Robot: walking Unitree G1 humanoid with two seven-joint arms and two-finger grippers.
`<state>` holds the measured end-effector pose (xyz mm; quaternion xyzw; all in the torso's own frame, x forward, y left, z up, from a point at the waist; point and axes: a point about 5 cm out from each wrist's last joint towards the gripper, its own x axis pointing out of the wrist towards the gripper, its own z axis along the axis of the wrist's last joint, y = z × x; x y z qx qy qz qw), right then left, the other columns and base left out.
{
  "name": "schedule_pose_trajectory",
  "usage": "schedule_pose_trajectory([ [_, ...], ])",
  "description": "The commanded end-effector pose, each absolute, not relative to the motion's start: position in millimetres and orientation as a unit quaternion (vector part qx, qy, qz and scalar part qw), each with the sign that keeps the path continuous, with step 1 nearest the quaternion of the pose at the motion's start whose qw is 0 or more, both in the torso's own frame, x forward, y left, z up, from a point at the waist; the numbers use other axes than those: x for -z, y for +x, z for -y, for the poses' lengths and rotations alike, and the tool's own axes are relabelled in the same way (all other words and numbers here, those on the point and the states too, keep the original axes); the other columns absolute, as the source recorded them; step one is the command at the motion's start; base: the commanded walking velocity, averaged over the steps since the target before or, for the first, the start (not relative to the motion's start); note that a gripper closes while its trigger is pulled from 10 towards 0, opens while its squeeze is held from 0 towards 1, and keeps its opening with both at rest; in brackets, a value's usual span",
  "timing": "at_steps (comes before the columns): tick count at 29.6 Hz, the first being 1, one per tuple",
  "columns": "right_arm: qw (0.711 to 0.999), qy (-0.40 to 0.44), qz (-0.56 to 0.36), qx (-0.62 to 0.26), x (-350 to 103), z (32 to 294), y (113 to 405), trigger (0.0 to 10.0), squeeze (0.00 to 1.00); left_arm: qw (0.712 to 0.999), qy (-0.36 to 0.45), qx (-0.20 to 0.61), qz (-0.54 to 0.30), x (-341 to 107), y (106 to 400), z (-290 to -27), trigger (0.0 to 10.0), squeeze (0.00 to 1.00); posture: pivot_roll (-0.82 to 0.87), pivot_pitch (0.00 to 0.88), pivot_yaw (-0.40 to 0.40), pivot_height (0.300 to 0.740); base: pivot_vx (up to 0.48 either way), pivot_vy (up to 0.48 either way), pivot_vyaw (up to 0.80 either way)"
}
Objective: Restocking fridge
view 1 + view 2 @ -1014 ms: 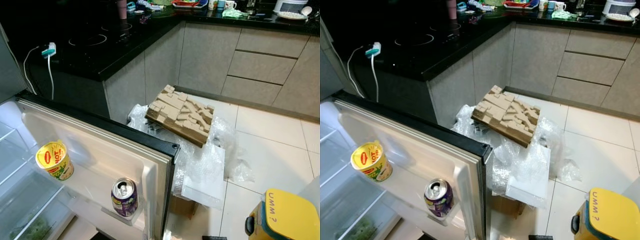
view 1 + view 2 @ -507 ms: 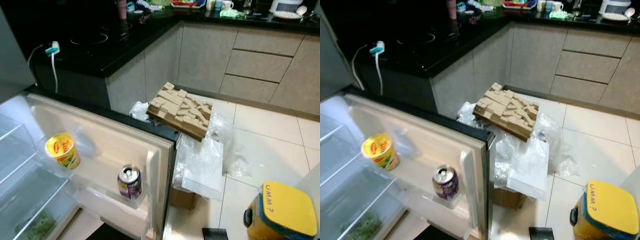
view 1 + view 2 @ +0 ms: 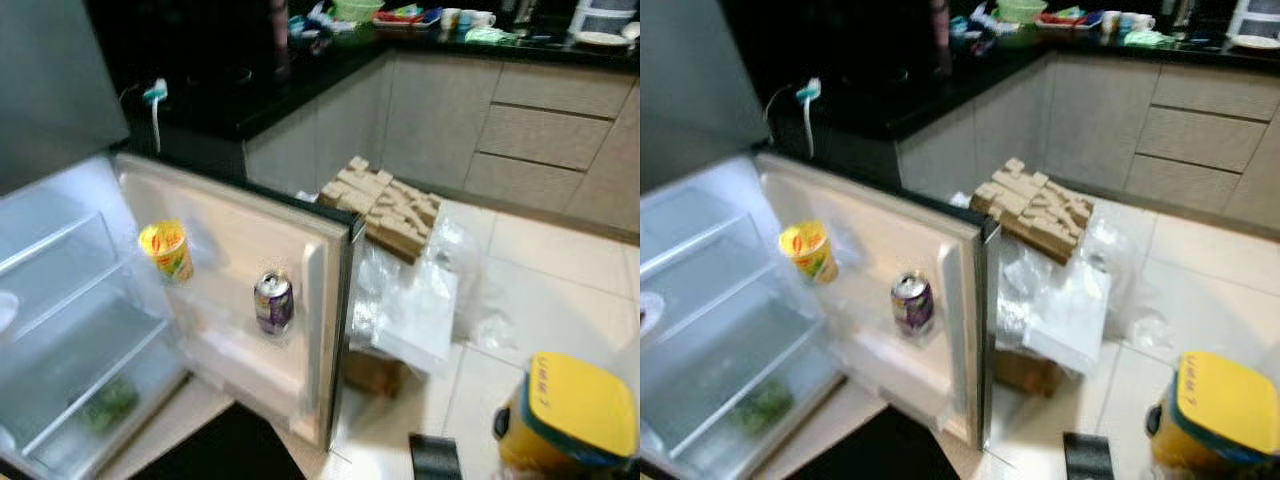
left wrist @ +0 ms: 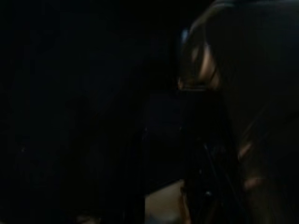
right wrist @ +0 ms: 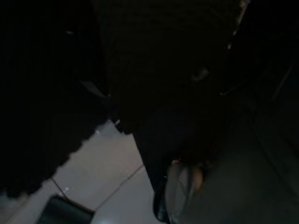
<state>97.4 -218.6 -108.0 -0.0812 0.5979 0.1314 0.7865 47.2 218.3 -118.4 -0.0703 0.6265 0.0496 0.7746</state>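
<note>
Camera pulled back; blurred labels unreadable on yellow cup (image 3: 167, 249) and purple can (image 3: 273, 301) in fridge door (image 3: 300, 250); jaws' state indiscernible.

No text legible: markings on yellow cup (image 3: 167, 250), purple can (image 3: 273, 301), yellow lid (image 3: 577, 398) too blurred.

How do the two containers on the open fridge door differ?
The yellow cup is a tapered tub with a red-and-green label; the purple can is a straight cylinder with a silver pull-tab top. The cup sits higher and nearer the hinge, the can lower, nearer the door's free edge. Both stand upright on the fridge door.
</note>
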Motion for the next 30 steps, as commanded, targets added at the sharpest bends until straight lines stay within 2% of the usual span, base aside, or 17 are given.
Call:
schedule_pose_trajectory([
  [1,0.791,-0.074,-0.591,-0.136,107.7,214.8,100.9,10.0,0.00,0.787,-0.066,-0.048,-0.611,116.5,57.7,-220.1,10.0,0.00,-0.05,0.000,0.008,0.740,0.000,0.000,0.00],
  [9,0.792,-0.070,-0.591,-0.135,107.6,214.8,101.1,10.0,0.00,0.788,-0.062,-0.051,-0.610,115.5,59.2,-224.1,10.0,0.00,-0.05,0.000,0.008,0.740,0.000,0.000,0.00],
  [16,0.793,-0.070,-0.590,-0.136,107.4,214.9,101.6,10.0,0.00,0.788,-0.061,-0.054,-0.610,115.4,59.6,-224.6,10.0,0.00,-0.05,0.000,0.006,0.740,0.000,-0.463,0.00],
  [20,0.795,-0.072,-0.585,-0.141,106.8,214.8,103.2,10.0,0.00,0.788,-0.062,-0.058,-0.610,115.6,58.4,-224.6,10.0,0.00,-0.05,0.000,0.006,0.740,0.000,0.000,0.00],
  [30,0.798,-0.071,-0.578,-0.156,105.8,213.4,105.7,10.0,0.00,0.787,-0.066,-0.057,-0.611,116.2,57.1,-222.9,10.0,0.00,-0.05,0.000,0.006,0.740,0.000,0.000,0.77],
])
